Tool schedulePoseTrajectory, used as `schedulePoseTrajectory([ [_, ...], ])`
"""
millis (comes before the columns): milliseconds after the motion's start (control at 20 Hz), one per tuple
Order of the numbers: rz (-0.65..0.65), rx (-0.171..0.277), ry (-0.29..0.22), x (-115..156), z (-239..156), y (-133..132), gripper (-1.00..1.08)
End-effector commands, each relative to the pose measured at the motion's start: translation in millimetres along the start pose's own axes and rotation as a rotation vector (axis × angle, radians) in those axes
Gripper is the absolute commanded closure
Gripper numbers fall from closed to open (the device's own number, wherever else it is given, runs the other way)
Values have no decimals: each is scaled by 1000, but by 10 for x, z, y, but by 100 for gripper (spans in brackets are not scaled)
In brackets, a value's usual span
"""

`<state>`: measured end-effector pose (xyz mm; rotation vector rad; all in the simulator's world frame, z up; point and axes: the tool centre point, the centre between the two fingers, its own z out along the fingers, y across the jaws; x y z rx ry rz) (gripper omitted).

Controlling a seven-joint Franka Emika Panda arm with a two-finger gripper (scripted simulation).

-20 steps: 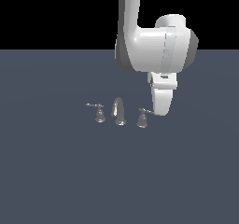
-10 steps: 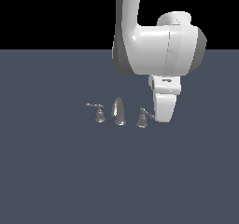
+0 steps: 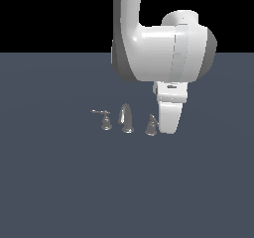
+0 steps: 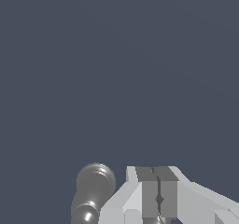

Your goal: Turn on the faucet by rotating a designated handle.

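The faucet is a tiny chrome set on the dark floor. Its curved spout (image 3: 126, 118) stands in the middle, with a small thin-lever handle (image 3: 105, 119) on the exterior view's left. The handle (image 3: 151, 126), on a bell base, stands on the exterior view's right, and its lever end is hidden by my gripper. My gripper (image 3: 167, 130) hangs low right beside it, touching or nearly so. In the wrist view the fingers (image 4: 148, 186) are pressed together with nothing between them. The knobbed chrome handle (image 4: 94, 189) lies just beside them, outside the jaws.
The dark grey floor (image 3: 59, 182) stretches flat all around the faucet. The bulky white arm (image 3: 158, 53) rises above the gripper and hides the ground behind it.
The gripper has come down and a little closer to the right-hand handle, now covering its lever end. That handle's lever has turned; the other faucet parts have not moved.
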<state>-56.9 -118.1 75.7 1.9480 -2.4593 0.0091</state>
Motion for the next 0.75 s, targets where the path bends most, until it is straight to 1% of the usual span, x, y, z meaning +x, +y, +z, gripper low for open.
schedulePoseTrajectory([
  [0,-32,-1,-7,-282,-10,74,108],
  [100,-33,-2,-7,-327,-12,100,108],
  [150,8,-2,1,-64,-1,70,108],
  [650,-32,-2,-7,-742,-15,-26,108],
  [700,-32,-2,-7,-742,-15,-26,108],
])
